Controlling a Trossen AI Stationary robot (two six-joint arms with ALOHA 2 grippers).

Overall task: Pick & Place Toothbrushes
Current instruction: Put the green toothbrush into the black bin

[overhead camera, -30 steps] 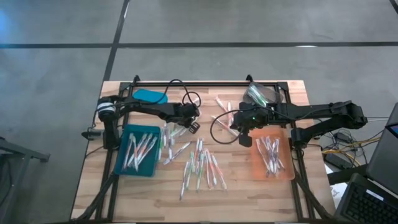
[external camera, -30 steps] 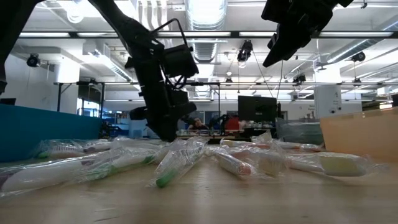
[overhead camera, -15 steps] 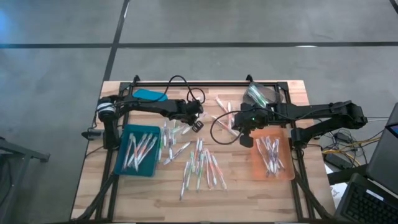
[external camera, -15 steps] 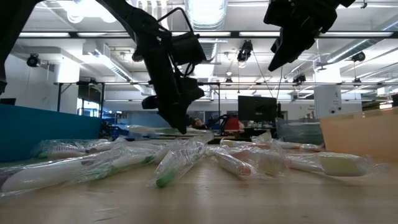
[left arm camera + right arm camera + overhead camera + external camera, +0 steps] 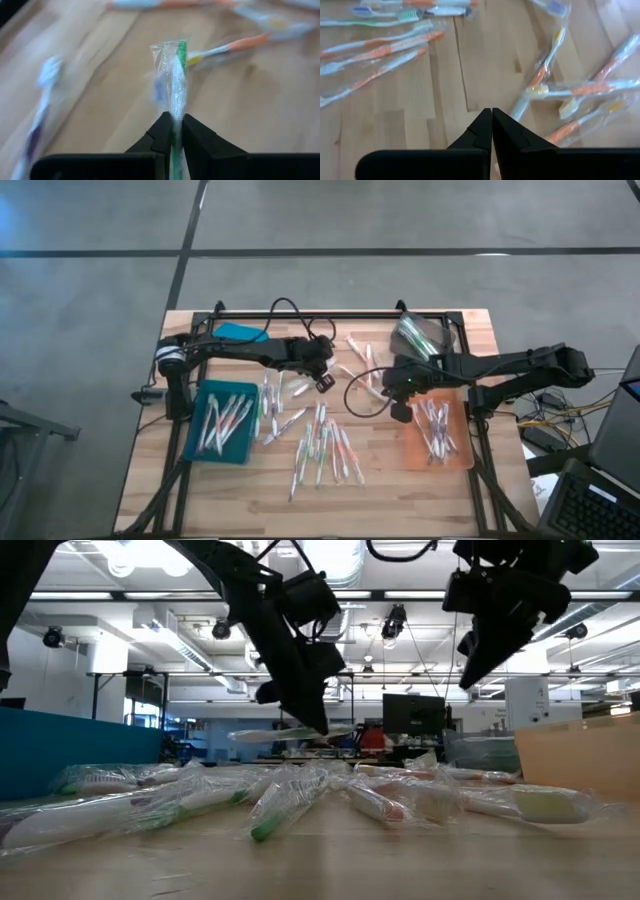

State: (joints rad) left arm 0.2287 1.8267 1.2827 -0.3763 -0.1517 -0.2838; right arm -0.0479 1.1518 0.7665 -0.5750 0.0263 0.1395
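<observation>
A wrapped toothbrush (image 5: 174, 80) with a green part is pinched between the fingers of the left claw (image 5: 322, 372), lifted above the wooden table (image 5: 470, 325), near its middle. Other toothbrushes (image 5: 325, 445) lie scattered on the table below, some in the blue tray (image 5: 192, 442) and the orange tray (image 5: 412, 452). The right claw (image 5: 400, 408) is fully closed, holding nothing, beside the orange tray.

The right tool (image 5: 491, 131) has its fingers pressed together, holding nothing, above the wooden worktop (image 5: 445, 115). Wrapped toothbrushes (image 5: 380, 50) with orange and green parts lie scattered on the worktop beyond the tool, to both sides of it.
</observation>
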